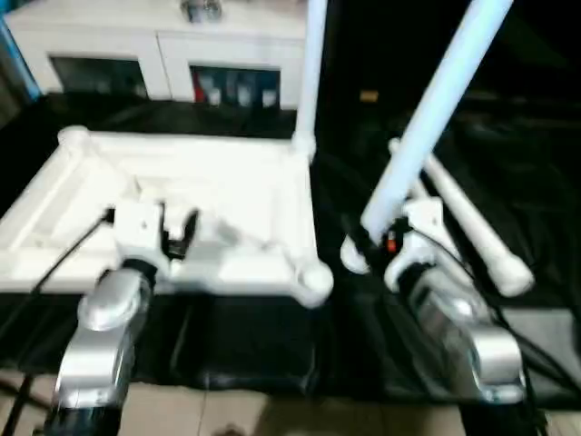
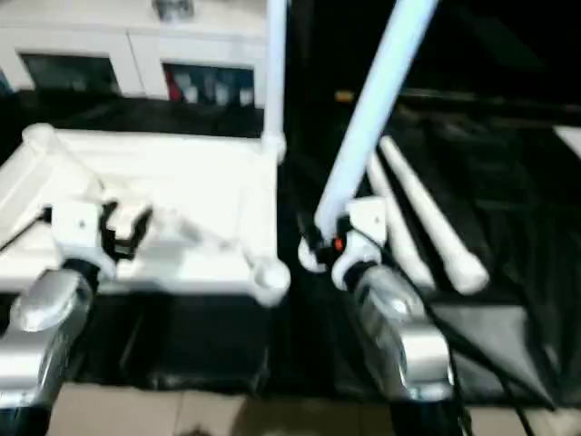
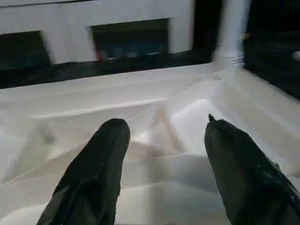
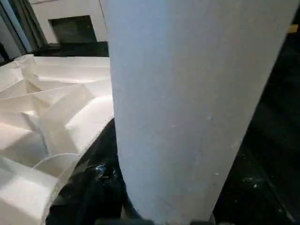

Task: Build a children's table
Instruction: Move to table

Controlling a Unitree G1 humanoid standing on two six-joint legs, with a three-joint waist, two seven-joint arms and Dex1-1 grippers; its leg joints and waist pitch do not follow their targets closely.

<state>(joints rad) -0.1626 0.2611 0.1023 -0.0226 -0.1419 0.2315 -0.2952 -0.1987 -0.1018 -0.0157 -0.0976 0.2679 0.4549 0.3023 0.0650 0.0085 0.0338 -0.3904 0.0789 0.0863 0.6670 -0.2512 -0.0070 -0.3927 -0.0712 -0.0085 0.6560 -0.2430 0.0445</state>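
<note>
The white tabletop (image 1: 227, 182) lies upside down on the black surface, ribbed underside up. One white leg (image 1: 311, 73) stands upright in its far right corner socket. My left gripper (image 1: 177, 232) hovers open over the near ribs, and its two black fingers (image 3: 101, 159) stand apart with nothing between them. My right gripper (image 1: 368, 241) is shut on the lower end of a second leg (image 1: 436, 109), which tilts up and to the right, just right of the tabletop's near right corner socket (image 1: 313, 282). That leg (image 4: 187, 93) looms close in the right wrist view.
Two more white legs (image 1: 472, 227) lie on the black surface behind and to the right of my right gripper. A white cabinet with glass doors (image 1: 163, 45) stands behind the tabletop. Pale floor shows along the near edge of the black surface.
</note>
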